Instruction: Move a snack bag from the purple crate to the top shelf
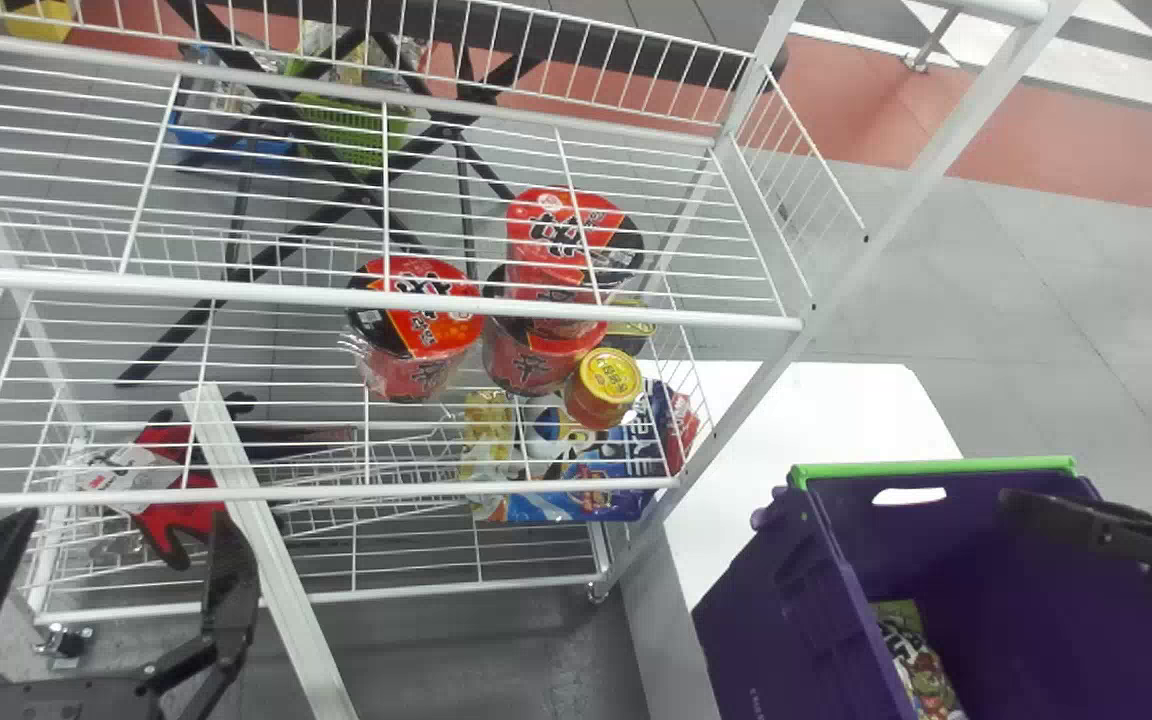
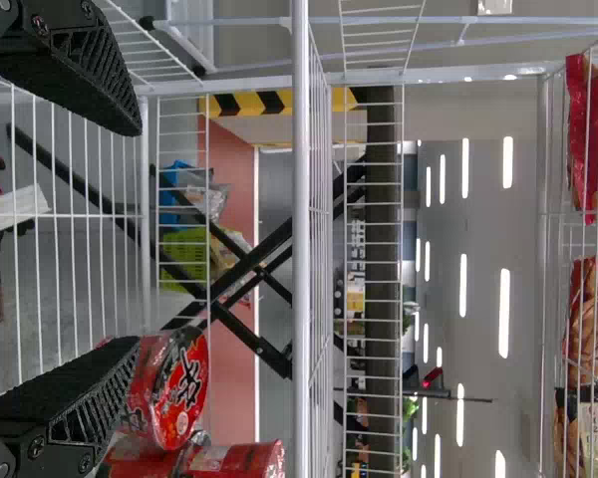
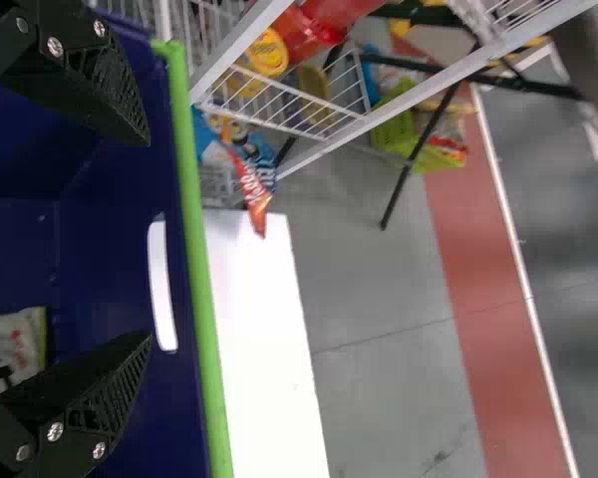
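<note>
Grey floor (image 1: 1066, 310) behind. Snack bag (image 1: 921, 662) in purple crate (image 1: 761, 610), lower right. My right fingers (image 3: 105, 85) apart, left fingers (image 2: 70, 65) too. Grab, shelf trip to do.

This looks like a shop or a mock-up of one, the head view's wire rack (image 1: 236, 291) toward ten o'clock holding noodle cups (image 1: 548, 240) near twelve, gloves (image 1: 168, 518) toward eight.
</note>
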`<state>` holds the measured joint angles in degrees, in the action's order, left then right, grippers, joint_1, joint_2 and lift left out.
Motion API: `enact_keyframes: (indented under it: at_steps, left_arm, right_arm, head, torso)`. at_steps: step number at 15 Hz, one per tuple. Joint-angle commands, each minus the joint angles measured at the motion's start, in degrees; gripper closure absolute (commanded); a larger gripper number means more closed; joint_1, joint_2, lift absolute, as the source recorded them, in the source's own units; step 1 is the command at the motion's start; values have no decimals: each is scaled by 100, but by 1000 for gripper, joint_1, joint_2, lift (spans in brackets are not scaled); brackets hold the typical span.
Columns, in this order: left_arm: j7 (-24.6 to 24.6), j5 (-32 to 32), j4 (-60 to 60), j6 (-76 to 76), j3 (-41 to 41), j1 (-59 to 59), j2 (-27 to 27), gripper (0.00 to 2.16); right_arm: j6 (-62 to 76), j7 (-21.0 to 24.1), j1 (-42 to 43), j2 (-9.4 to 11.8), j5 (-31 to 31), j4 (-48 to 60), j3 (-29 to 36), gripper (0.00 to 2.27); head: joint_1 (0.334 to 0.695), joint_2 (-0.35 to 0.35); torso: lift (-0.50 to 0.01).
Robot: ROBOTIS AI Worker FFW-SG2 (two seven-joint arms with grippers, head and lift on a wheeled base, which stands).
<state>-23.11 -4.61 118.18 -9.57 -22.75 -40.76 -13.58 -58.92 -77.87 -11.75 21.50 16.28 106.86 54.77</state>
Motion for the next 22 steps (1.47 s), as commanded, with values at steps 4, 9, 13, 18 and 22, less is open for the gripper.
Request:
enact_keyframes:
  at_steps: [4,9,13,18,22]
  left_arm:
    - [0,-57,48,233,-63,33,-4,60]
    - [-18,-57,48,320,-107,60,-4,60]
    - [-106,-57,21,162,-115,42,-48,60]
    - [-124,-31,-14,-260,-133,7,-57,60]
    - [-124,-13,30,-330,-151,-2,-74,60]
  right_arm:
    - [147,-45,-196,241,595,-482,-405,137]
    - [-204,-45,-196,716,1167,-1344,-1056,134]
    - [-239,-45,-125,1006,1518,-1968,-1337,134]
    - [464,-45,59,1234,1844,-2873,-1785,100]
    - [1765,-45,130,1260,1879,-3550,-1856,43]
  head:
    - [695,-350]
    - [695,-350]
    - [695,-350]
    - [695,-350]
    - [695,-350]
  torso:
    - [-453]
    - [-453]
    - [-453]
    - [-453]
    - [-453]
